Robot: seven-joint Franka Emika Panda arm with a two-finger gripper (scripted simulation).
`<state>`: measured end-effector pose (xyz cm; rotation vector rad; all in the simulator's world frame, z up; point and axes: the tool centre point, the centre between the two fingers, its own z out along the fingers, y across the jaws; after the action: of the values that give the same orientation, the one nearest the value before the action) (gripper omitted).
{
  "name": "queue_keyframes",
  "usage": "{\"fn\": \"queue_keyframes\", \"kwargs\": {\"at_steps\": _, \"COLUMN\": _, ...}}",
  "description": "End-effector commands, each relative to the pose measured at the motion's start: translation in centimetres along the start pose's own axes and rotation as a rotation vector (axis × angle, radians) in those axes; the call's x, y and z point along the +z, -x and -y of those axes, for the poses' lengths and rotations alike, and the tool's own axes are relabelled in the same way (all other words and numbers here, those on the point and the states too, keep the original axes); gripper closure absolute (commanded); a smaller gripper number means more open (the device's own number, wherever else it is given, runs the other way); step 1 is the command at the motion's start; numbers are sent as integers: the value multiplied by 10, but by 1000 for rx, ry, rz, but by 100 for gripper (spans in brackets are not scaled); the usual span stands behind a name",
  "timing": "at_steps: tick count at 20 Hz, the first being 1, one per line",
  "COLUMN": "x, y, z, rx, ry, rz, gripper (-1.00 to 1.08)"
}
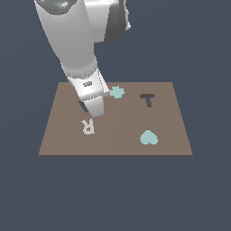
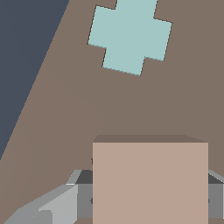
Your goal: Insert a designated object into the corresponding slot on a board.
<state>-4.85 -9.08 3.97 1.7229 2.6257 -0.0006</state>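
My gripper (image 1: 94,110) hangs low over the left part of the brown board (image 1: 117,144). In the wrist view it (image 2: 148,199) is shut on the light tan square tile (image 2: 150,179), with a grey finger (image 2: 57,205) on either side. The tile fills the space between the fingers and hides the board below it. In the exterior view only a dark sliver of the square slot (image 1: 82,106) shows beside the gripper, and the tile itself is hidden by the hand.
A teal cross (image 1: 117,92) lies just past the gripper and also shows in the wrist view (image 2: 130,35). A whitish letter R (image 1: 88,126), a dark T-shaped recess (image 1: 148,99) and a teal heart (image 1: 148,137) are on the board. The board's edge (image 2: 41,87) runs close by.
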Motion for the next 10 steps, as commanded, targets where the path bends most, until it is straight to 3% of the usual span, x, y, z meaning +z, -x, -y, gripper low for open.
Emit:
{"fn": "queue_keyframes", "kwargs": {"at_steps": 1, "x": -1, "y": 4, "z": 0, "rx": -56, "ry": 0, "rz": 0, "gripper": 108}}
{"fn": "queue_keyframes", "kwargs": {"at_steps": 10, "x": -1, "y": 13, "z": 0, "rx": -176, "ry": 0, "rz": 0, "gripper": 108}}
